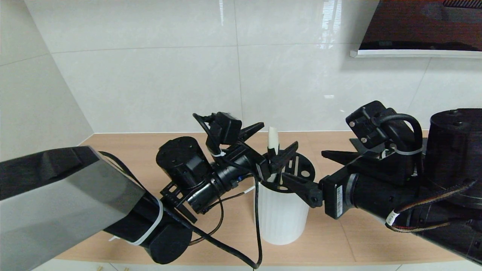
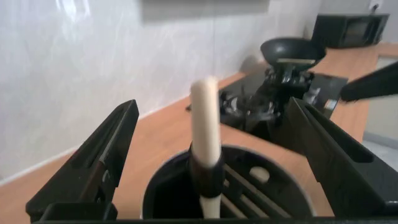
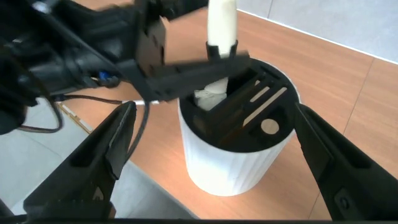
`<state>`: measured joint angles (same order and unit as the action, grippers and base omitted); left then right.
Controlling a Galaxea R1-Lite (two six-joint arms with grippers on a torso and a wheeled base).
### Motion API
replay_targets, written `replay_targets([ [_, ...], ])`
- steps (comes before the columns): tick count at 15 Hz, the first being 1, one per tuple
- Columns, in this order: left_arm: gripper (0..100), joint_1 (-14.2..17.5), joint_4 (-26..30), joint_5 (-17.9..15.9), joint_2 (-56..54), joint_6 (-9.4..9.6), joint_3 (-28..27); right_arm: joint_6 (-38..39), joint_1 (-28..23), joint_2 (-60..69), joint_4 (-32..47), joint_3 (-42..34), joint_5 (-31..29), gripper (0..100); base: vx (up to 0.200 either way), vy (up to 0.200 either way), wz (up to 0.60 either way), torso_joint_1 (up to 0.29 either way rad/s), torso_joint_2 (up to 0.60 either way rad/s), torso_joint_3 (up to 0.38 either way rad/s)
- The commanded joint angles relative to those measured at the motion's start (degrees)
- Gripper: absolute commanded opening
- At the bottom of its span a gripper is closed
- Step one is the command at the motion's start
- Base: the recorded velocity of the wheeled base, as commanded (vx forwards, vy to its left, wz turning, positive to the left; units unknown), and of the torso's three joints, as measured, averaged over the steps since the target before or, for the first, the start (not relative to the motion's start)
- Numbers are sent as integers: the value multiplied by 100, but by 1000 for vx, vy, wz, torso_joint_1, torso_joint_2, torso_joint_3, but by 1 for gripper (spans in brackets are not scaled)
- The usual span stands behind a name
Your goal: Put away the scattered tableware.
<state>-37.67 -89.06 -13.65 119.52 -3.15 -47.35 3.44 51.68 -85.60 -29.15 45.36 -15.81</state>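
left end effector (image 1: 279, 134) wide open, holding nothing, astride cream-handled utensil (image 1: 273, 138) standing inside holder (image 1: 281, 214) | right end effector (image 1: 307, 165) open beside holder | risk: I clip the handle pulling away and topple holder on table (image 1: 369, 241)

Utensil (image 1: 273, 139) upright in the holder (image 1: 280, 214) — holder on the counter (image 1: 339, 241), before the wall (image 1: 150, 82)

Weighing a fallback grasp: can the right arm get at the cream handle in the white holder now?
Probably not cleanly. The right gripper is open beside the white holder, but the open left gripper straddles the cream handle, one of its fingers crossing the holder's mouth.
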Motion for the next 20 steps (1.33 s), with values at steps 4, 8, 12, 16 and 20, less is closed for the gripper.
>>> replay_targets([
  [4,100,-127,-94,557,-2503,-63,1483,8,-272,8,-513,-1,-1,100,0,0,0,0,0,0],
  [8,100,-232,1023,601,-4288,-63,1553,-106,-773,413,-724,-194,-1,100,0,0,0,0,0,0],
  [12,100,-65,3879,715,-6582,-63,1949,-98,-1670,1670,-698,-977,87,100,0,0,0,0,0,0],
  [16,100,1051,8669,715,-9262,-195,1764,-353,-2531,3427,-645,-2005,78,100,0,0,0,0,0,0],
  [20,100,1561,9346,706,-9939,-661,1826,-353,-3709,5238,841,-2163,122,100,0,0,0,0,0,0],
])
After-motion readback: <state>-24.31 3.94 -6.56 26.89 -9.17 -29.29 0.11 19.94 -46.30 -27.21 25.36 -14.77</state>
